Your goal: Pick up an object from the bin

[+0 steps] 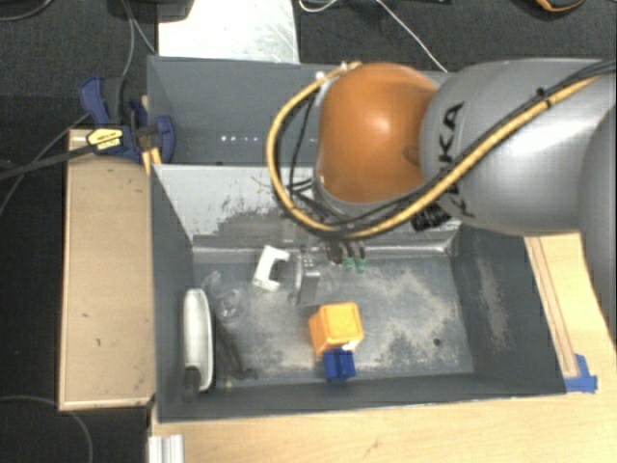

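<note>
My gripper (310, 276) hangs below the arm's wrist over the middle of the bin floor, near the back wall. Just left of it lies a small white angular piece (270, 266). In front of it, toward the bin's near wall, sits an orange and yellow block (335, 325) with a blue part (338, 364) at its near end. Nothing shows in the gripper.
A long white oval thing (198, 339) lies along the left wall, with a dark thin stick (229, 353) beside it and a clear plastic item (228, 303) close by. The arm and its orange cover hide the back right of the bin.
</note>
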Controlling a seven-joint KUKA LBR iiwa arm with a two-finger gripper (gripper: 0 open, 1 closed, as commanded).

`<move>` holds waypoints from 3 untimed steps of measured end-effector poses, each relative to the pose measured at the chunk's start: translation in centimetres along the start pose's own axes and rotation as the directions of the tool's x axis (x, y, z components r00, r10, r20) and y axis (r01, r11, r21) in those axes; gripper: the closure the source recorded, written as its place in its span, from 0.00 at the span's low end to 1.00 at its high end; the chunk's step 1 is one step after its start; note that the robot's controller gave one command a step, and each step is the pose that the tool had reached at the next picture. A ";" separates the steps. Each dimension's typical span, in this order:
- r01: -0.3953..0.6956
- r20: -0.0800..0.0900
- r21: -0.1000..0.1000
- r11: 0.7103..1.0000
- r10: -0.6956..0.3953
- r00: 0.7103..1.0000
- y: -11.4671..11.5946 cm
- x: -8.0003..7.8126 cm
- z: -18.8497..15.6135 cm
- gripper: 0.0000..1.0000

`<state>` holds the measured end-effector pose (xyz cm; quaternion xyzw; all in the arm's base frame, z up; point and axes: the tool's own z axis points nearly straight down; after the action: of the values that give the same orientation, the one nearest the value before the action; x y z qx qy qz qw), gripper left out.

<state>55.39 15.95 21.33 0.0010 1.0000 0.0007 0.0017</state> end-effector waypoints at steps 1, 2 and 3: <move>0.110 -0.001 -0.001 0.994 -0.110 0.994 1.2 -0.5 7.7 0.00; 0.083 -0.005 0.002 0.997 -0.083 0.997 -6.1 7.8 4.3 0.00; 0.205 0.006 -0.001 0.979 -0.205 0.979 -4.7 0.5 13.5 0.00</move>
<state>54.90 11.29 7.77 -0.1022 0.9948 0.0014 0.0048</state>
